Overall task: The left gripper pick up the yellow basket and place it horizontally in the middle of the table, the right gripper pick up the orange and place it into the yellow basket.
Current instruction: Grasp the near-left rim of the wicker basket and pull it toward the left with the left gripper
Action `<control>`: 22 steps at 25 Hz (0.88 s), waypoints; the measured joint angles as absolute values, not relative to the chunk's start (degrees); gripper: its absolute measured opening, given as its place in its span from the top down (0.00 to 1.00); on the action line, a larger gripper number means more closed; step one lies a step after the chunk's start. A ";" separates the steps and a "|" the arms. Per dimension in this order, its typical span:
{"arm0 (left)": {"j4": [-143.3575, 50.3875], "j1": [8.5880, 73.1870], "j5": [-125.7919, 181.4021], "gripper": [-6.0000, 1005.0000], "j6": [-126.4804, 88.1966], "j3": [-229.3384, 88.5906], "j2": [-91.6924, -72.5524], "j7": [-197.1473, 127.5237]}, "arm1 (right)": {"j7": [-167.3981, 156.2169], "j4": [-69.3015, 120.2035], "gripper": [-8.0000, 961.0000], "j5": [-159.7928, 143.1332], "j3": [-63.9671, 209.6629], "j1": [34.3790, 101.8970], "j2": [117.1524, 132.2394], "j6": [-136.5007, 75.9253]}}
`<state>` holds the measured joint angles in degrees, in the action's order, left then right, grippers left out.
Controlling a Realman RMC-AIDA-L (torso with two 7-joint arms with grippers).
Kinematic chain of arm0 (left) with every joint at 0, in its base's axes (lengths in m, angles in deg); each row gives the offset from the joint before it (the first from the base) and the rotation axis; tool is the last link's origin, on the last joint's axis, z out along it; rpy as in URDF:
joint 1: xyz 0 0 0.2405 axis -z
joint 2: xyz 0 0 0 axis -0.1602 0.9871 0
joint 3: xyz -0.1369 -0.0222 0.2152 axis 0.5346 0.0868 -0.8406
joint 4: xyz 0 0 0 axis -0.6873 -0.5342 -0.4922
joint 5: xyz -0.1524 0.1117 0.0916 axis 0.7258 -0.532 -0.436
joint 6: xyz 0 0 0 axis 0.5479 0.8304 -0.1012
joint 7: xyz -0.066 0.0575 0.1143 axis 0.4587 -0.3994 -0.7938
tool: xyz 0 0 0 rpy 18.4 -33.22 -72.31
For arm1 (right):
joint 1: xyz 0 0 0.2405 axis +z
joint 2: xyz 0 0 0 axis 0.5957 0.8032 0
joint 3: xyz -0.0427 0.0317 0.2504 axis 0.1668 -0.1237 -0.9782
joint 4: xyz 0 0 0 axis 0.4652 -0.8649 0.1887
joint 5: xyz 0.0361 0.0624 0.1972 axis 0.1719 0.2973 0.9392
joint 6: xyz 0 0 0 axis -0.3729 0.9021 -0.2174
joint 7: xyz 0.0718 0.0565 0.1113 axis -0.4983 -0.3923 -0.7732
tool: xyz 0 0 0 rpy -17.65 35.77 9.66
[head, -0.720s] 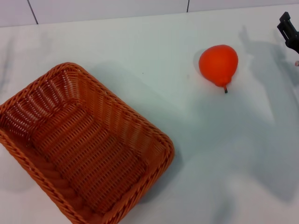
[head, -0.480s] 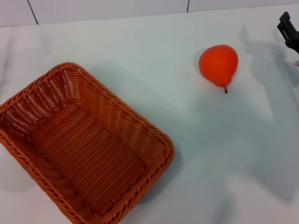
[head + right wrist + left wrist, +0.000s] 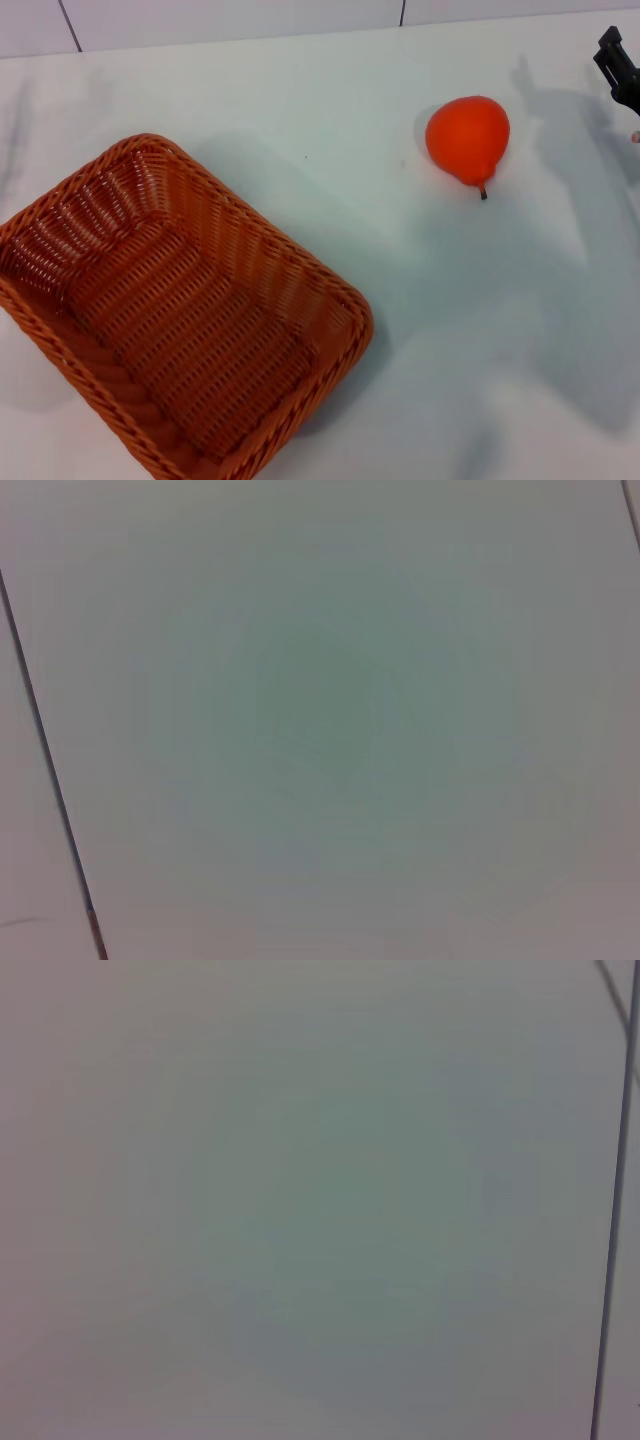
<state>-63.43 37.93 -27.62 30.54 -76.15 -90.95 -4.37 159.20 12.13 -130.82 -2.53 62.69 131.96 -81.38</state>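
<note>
While nothing had yet been lifted, lay askew at the near left of the tabletop: the yellow basket, hollow and holding nothing, long sides slanting from far left to near right rather than running level across the scene. Sat well apart at the far right: the orange, on its side, dark stem turned toward the near edge, bare white surface between fruit and wicker. Judged unstarted on both counts, with the basket off-centre and unturned, so no proper place ready for the fruit. Showed only as a black tip at the far right edge: the right gripper, off to the right of the orange and touching nothing; cannot tell whether jaws spread or pressed together. Stayed out of every view: the left gripper, both wrist cameras taking in only blank pale surface.
</note>
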 joint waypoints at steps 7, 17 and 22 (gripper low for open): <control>-65.00 38.17 -28.07 0.11 30.17 -78.49 -90.05 6.04 | 159.20 12.13 0.03 -130.82 -2.41 62.84 131.95 -81.21; -68.07 38.38 -29.07 0.11 38.66 -107.02 -77.38 50.90 | 159.20 11.70 0.03 -130.82 -0.57 62.46 132.07 -81.50; -76.21 40.71 -43.22 0.11 41.80 -116.75 -73.78 64.43 | 159.20 11.34 0.03 -130.82 -0.14 62.33 131.98 -81.53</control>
